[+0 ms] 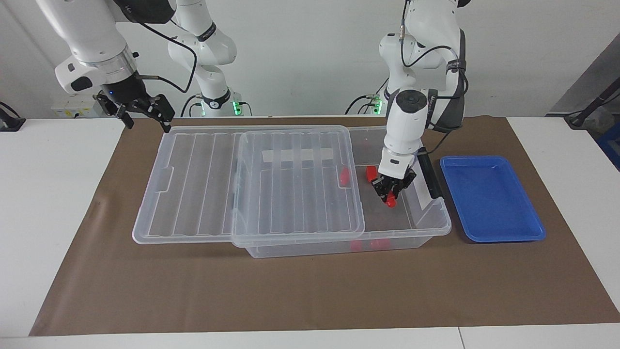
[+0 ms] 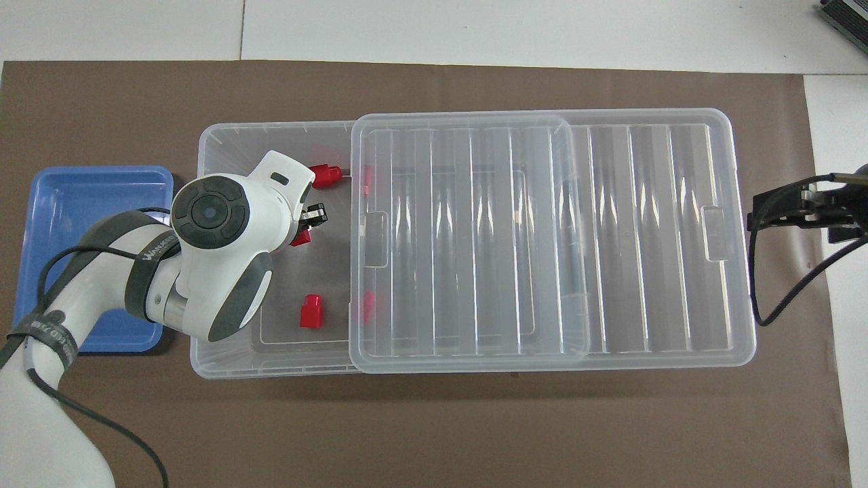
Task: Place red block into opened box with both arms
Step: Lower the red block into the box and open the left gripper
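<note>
A red block [image 1: 390,201] is held clamped in the left hand [image 1: 389,193] inside the opened box [image 1: 426,228], not yet released; the right hand [image 1: 145,110] is kept spread and empty, waiting by the lid [image 1: 203,189].

The box [image 1: 426,220] and its ribbed lid [image 1: 252,184] are made of clear, glossy plastic on which highlights are caught. The red blocks [image 2: 312,312] are moulded in smooth, bright plastic with a slight sheen. A glossy blue plastic is seen on the tray [image 1: 489,198]. The table is covered by a matt brown paper sheet [image 1: 310,291], faintly creased. The arms [image 2: 217,251] are clad in smooth white shells with dark grey caps.
</note>
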{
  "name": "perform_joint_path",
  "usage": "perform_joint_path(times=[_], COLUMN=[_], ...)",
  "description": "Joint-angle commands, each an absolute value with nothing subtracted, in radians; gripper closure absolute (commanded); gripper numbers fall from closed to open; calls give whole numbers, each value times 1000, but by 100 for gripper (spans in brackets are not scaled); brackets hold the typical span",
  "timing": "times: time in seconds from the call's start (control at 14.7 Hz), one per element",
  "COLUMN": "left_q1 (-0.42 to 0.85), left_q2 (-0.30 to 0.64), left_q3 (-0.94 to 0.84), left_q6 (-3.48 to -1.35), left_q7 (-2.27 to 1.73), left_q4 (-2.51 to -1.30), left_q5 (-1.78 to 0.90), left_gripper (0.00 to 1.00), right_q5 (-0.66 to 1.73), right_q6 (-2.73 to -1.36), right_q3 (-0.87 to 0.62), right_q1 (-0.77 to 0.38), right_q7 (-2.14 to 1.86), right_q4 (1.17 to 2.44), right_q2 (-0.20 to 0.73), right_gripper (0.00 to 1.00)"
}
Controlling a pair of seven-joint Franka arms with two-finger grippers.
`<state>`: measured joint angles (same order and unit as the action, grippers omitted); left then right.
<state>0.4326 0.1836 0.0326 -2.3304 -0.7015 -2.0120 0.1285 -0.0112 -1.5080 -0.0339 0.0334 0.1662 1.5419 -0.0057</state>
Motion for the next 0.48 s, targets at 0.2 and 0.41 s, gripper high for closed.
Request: perform_joint_path(times=[0.2, 0.41], left_q1=[437, 434], left_q2=[253, 262], left_q3=[51, 52], left_q6=[-2422, -2441], left_q7=[-726, -726], left_q4=[-2028, -2037], left_q5=[209, 209], left_gripper=[100, 100], right_q5=[9, 9], right_q6=[-1496, -1496], right_q3=[-40, -40], right_q1=[43, 43], right_q7=[181, 181], right_q4=[1543, 1543], right_q2=[-14, -14], right_gripper=[0, 0])
